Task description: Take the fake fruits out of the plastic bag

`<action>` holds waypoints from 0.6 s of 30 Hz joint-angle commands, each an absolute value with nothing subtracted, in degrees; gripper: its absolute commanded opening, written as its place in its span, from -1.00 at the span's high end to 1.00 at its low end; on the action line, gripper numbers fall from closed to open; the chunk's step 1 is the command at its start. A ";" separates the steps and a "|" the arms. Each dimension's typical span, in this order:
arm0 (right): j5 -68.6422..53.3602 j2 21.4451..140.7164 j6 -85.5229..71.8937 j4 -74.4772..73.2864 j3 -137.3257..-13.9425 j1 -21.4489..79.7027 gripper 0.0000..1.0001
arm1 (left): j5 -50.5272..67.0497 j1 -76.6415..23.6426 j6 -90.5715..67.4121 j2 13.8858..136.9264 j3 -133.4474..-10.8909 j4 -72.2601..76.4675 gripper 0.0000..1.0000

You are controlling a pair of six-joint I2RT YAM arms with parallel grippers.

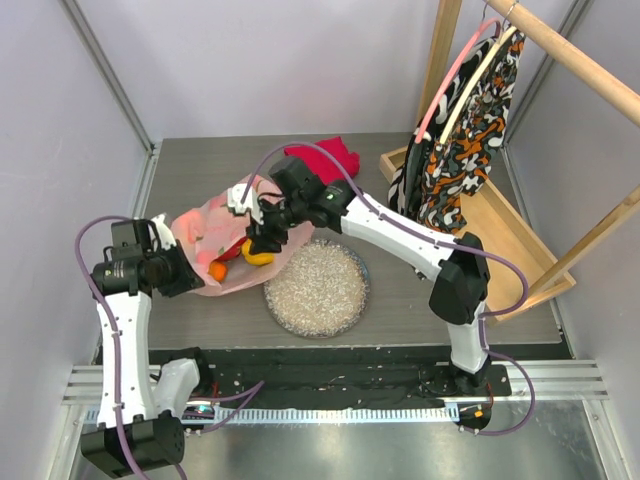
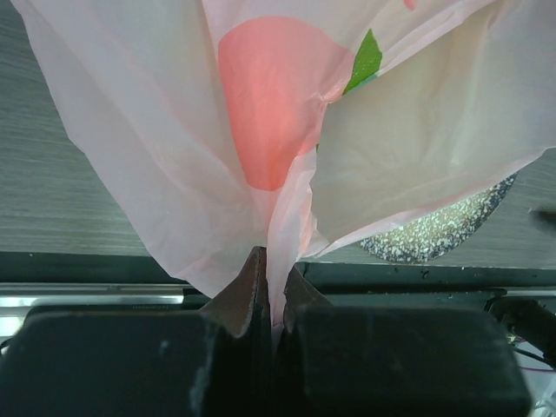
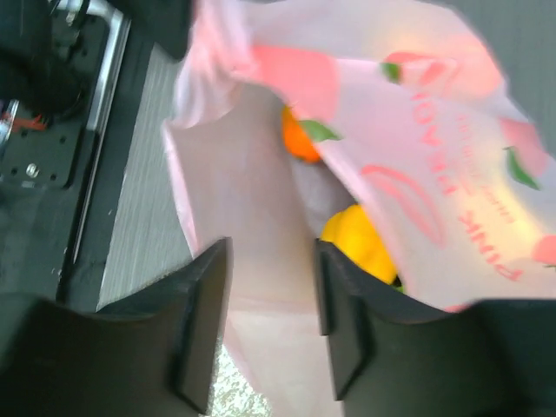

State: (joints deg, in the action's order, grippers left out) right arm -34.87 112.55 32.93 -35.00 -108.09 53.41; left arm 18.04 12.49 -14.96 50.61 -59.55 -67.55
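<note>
The pale pink plastic bag (image 1: 205,232) lies left of centre with its mouth facing right. An orange (image 1: 218,268), a red and a yellow fruit (image 1: 258,256) show at the mouth. My left gripper (image 1: 187,270) is shut on the bag's left edge, and in the left wrist view the film (image 2: 174,156) is pinched between the jaws (image 2: 274,269). My right gripper (image 1: 262,236) is open over the bag's mouth. In the right wrist view (image 3: 271,261) its jaws straddle the bag's lower film, with the orange (image 3: 297,139) and the yellow fruit (image 3: 360,243) just beyond.
A round glittery plate (image 1: 317,288) lies just right of the bag; it also shows in the left wrist view (image 2: 439,234). A folded red cloth (image 1: 325,155) lies behind. A wooden rack with a patterned garment (image 1: 465,140) stands at the right.
</note>
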 commanded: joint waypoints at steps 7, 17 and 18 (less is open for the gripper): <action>-32.35 118.21 29.53 -32.34 -109.77 52.91 0.33 | 22.59 13.53 -16.61 46.41 -57.39 -65.39 0.98; -12.84 124.71 25.93 -23.83 -109.42 53.61 -0.47 | 25.05 13.97 -16.96 46.41 -56.69 -64.77 0.97; -12.22 125.67 26.10 -23.64 -109.60 53.70 -0.48 | 25.14 14.06 -16.96 46.49 -56.69 -64.69 0.97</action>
